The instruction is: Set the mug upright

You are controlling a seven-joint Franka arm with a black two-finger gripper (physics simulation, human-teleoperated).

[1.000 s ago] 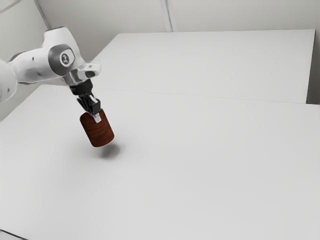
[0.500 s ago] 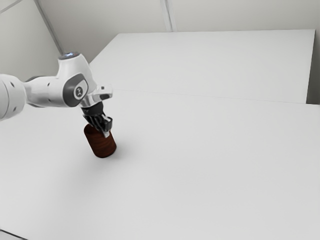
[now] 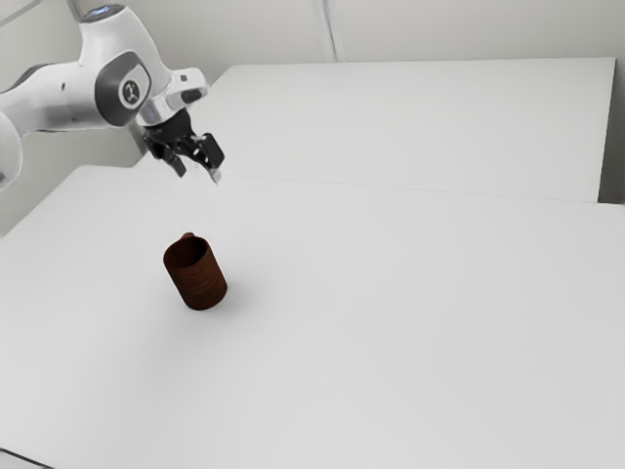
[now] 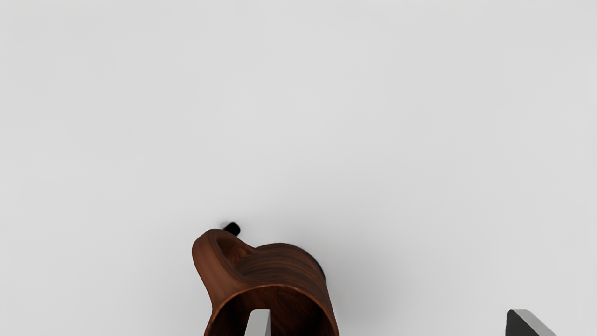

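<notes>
Brown, the mug (image 3: 198, 282) stood mouth up on the tabletop (image 3: 391, 332), at six o'clock from the wide-spread, empty hand (image 3: 198, 175) in the exterior view; likely the hand just needed to go up, toward twelve.

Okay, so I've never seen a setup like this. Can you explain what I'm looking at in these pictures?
The machine is one robot arm, drawn by a computer simulation. At its end is a gripper with two fingers that pinch things.

The exterior view is taken from beside the arm, which comes in from that view's left. The wrist view is taken from the arm's own hand, looking down, with its fingertips in sight.

On the white table stands a brown wooden-looking mug, upright, with its mouth up. Beside its handle is a small black patch; I can't tell what that is.

Nothing is held: the gripper is open above the mug.
</notes>
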